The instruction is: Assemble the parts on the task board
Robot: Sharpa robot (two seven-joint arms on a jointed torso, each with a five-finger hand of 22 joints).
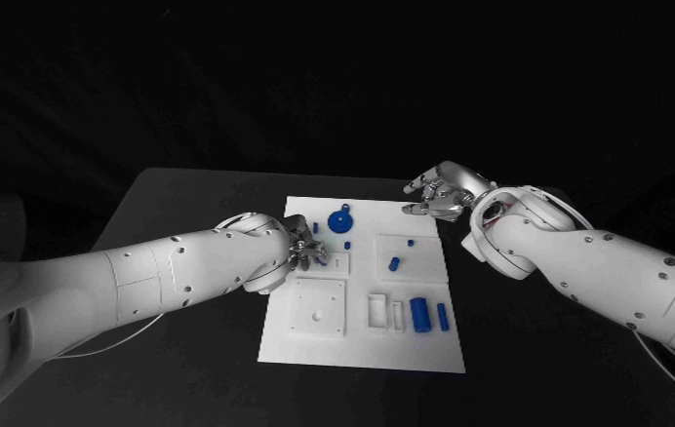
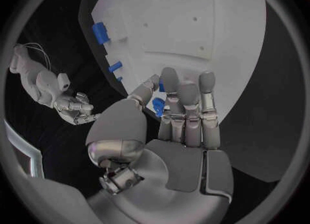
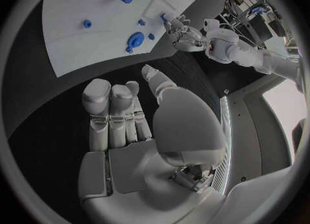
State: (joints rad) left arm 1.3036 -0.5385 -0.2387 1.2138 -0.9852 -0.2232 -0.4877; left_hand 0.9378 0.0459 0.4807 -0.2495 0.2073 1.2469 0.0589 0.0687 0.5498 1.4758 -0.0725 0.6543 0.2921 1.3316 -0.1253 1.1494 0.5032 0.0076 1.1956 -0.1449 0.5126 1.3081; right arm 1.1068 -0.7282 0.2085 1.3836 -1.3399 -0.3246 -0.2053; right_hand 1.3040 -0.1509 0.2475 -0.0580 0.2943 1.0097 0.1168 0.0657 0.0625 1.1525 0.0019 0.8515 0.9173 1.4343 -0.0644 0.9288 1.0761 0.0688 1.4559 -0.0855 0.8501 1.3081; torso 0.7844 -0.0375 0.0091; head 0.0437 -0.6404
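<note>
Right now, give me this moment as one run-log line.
left hand: on board, pinching a blue part | right hand: over table off board's far right corner, holding nothing | round part: lying on board

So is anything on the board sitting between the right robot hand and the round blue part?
Nothing visible. The right robot hand sits off the task board's far corner; only bare white plate separates it from the round blue part.

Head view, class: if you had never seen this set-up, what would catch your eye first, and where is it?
The white task board shines at the middle of the black table, dotted with small blue parts; a round blue part sits near its far edge. The left hand works at the board's left side with a blue piece at its fingertips, while the right hand hovers off the far right corner.
</note>
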